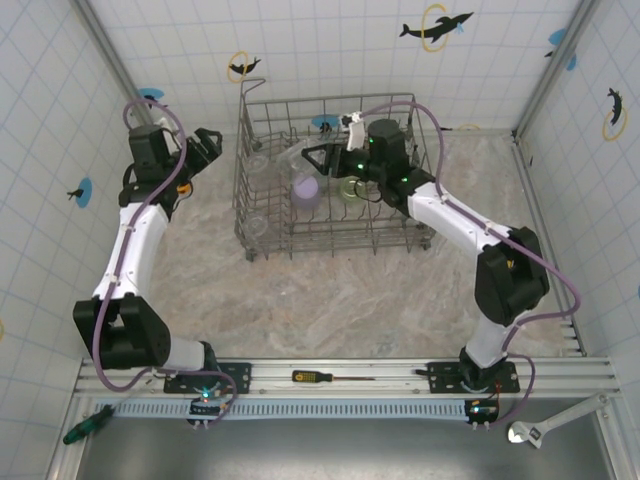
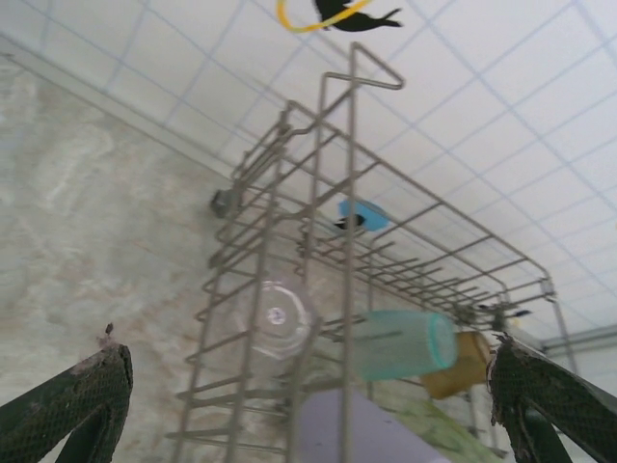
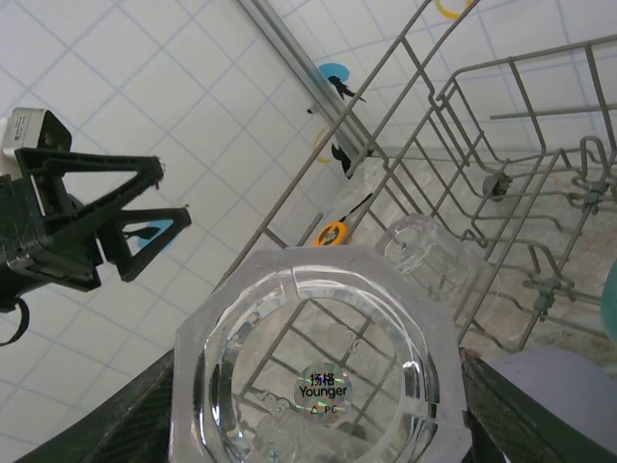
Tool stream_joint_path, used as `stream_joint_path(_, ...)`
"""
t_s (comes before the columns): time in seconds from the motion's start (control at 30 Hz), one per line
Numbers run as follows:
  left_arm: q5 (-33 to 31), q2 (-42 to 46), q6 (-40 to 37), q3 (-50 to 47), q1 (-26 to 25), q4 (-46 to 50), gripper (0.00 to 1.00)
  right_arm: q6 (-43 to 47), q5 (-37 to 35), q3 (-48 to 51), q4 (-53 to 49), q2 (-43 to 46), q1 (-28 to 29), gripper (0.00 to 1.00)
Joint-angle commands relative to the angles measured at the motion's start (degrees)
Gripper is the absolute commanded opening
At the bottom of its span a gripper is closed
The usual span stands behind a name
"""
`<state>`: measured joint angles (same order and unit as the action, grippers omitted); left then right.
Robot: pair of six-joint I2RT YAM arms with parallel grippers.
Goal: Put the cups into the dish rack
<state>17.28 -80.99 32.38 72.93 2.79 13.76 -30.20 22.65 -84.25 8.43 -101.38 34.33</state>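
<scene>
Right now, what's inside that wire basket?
In the dish rack: a lavender cup, a pale green cup, two clear cups, plus a teal cup and an amber cup in the left wrist view. From above, the right gripper, holding another clear cup, hides whatever lies beneath it.

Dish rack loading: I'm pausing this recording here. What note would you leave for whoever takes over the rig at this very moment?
Left gripper: open and empty, just outside the left side of the dish rack.
Right gripper: shut on a clear cup, held above the rack's left half.
Done: the lavender cup, pale green cup, teal cup, amber cup and two other clear cups are in the rack.
Left: lower the held cup among the tines and release it.
</scene>
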Motion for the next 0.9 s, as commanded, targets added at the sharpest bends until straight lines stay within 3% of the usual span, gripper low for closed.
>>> stream_joint_path(0.0, -4.9, -1.2, -4.0, -2.8, 1.2, 2.0, 0.97, 4.9, -3.7, -5.6, -5.5, -2.9, 1.7, 0.39)
stream_joint_path(0.33, -8.0, -3.0, -7.4, -9.2, 4.5, 0.0, 0.97, 11.1, -9.3, -18.1, -16.1, -10.7, 6.0, 0.38)
stream_joint_path(0.5, -12.6, -1.6, -8.8, -12.4, 4.8, -1.0, 0.97, 11.5, -11.1, -20.6, -17.1, -14.1, 7.4, 0.38)
stream_joint_path(0.87, -8.6, -3.2, -7.1, -12.7, 4.8, -2.0, 0.97, 14.0, -13.6, -29.2, -22.1, -21.7, 9.5, 0.37)
